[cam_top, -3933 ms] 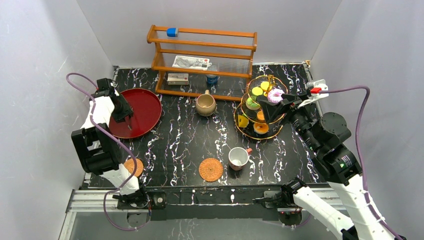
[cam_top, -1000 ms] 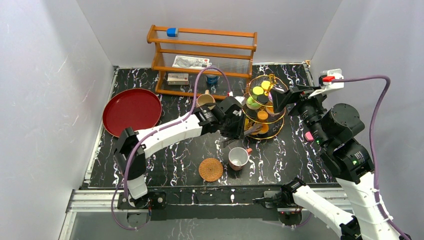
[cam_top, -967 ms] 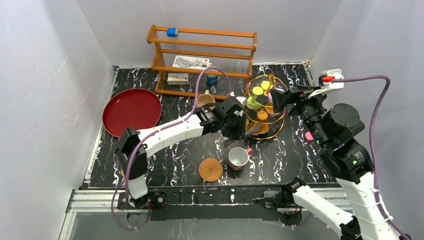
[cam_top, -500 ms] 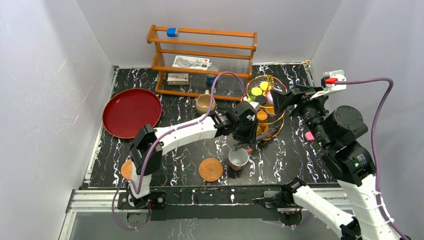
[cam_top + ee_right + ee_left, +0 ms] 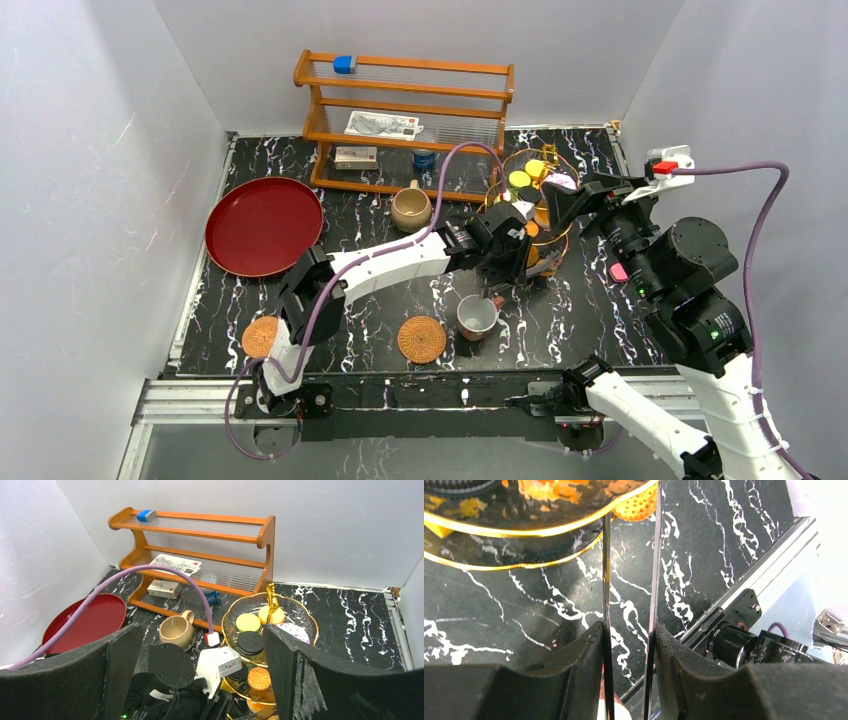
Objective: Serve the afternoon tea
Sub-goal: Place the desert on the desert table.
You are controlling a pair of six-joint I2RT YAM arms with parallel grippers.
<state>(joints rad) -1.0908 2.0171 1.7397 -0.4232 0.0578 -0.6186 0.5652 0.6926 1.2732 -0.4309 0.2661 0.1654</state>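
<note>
The gold-rimmed tiered glass stand [image 5: 311,621] holds toy pastries: a green macaron [image 5: 246,622], a black sandwich cookie [image 5: 250,642], a pink doughnut [image 5: 296,630] and an orange waffle cookie [image 5: 636,507]. My left gripper [image 5: 628,630] is shut on thin two-bladed tongs [image 5: 606,580] whose tips reach the stand's lower tier near that waffle cookie. In the top view the left gripper [image 5: 503,275] hangs by the stand's near side, above the white red-handled cup [image 5: 477,316]. My right gripper [image 5: 200,680] stands wide open and empty above the stand. The tan mug [image 5: 410,208] sits left of the stand.
Two woven coasters lie near the front edge, one [image 5: 421,339] beside the cup and one [image 5: 262,336] at the left. A red tray [image 5: 264,225] sits far left. The wooden rack [image 5: 405,110] with its boxes and can stands at the back wall.
My left arm has swung right along the stand's near side, carrying the tongs, and the left coaster is now fully uncovered. The right gripper stayed open and drifted slightly right.
</note>
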